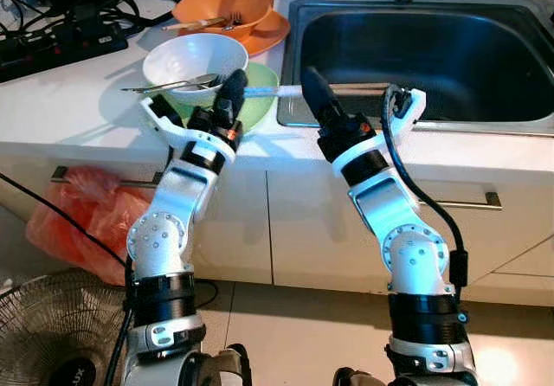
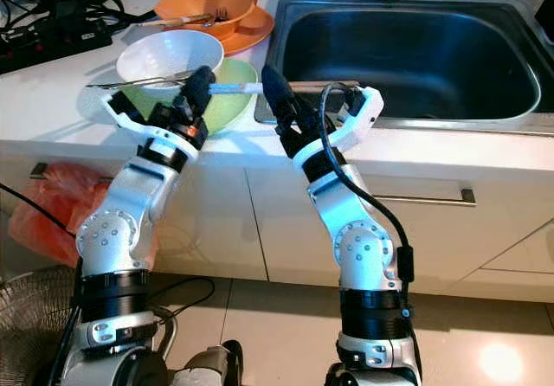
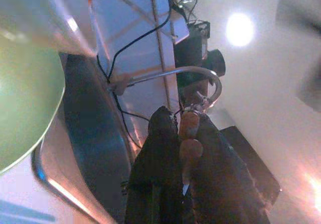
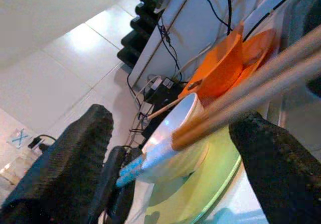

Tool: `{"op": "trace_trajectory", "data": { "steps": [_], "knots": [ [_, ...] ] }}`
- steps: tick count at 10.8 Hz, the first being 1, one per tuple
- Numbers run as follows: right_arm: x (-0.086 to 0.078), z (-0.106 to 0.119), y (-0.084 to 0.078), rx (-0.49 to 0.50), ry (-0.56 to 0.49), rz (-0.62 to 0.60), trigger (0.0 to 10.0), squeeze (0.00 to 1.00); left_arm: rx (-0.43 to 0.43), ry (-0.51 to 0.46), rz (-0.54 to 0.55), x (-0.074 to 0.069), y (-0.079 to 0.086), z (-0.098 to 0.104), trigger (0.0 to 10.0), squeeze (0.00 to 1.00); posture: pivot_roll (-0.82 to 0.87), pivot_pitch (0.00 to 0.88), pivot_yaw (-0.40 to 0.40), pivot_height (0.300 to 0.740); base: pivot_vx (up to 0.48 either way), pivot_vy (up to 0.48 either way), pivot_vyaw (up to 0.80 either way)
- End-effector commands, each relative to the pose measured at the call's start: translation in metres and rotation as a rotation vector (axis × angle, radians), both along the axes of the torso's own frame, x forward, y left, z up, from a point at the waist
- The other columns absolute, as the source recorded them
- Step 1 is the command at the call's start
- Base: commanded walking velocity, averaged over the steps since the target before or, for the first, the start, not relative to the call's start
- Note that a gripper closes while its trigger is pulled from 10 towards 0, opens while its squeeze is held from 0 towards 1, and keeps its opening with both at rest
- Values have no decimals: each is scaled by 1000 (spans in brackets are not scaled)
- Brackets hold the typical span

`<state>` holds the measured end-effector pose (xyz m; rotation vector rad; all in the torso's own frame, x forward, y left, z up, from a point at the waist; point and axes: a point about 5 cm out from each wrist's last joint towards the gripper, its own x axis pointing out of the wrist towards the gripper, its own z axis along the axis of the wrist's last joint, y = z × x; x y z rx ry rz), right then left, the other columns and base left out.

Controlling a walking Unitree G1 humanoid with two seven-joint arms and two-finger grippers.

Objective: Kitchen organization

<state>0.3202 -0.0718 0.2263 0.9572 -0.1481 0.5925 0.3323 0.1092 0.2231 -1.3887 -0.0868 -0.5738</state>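
A pair of wooden chopsticks (image 1: pixel 294 90) with pale blue ends is held in the air by my left gripper, reaching over the sink. My right gripper (image 4: pixel 170 148) is open, one finger on each side of the chopsticks (image 4: pixel 241 103), not closed on them. My left gripper (image 1: pixel 229 90) is raised at the counter's edge over the green plate's near rim, just in front of the white bowl (image 1: pixel 195 53). Its fingers (image 3: pixel 160 174) look shut on the chopsticks' blue ends.
A metal utensil (image 1: pixel 173 84) rests across the white bowl. Behind it an orange bowl (image 1: pixel 221 5) holding a fork sits on an orange plate (image 1: pixel 273 31). The steel sink (image 1: pixel 424 53) lies right. Power strip and cables (image 1: pixel 52 44) sit far left. A red bag (image 1: pixel 86 217) hangs from a cabinet handle and a fan (image 1: pixel 52 334) is on the floor.
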Motion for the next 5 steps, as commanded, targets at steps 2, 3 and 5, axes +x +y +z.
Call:
{"op": "trace_trajectory", "data": {
  "steps": [2,3,5],
  "knots": [
    [-2,35,36,129,-82,101,863,0,-76,21,-61,-8,-22,-2,0,0,90,158,83,740,0,0,0],
    [-1,35,37,130,-83,101,0,0,-80,24,-73,-10,-25,-3,0,0,92,158,82,740,0,0,0],
    [1,36,38,141,-91,97,0,0,-80,42,-87,-14,-28,-7,0,0,95,156,85,740,0,0,0]
  ]
}}
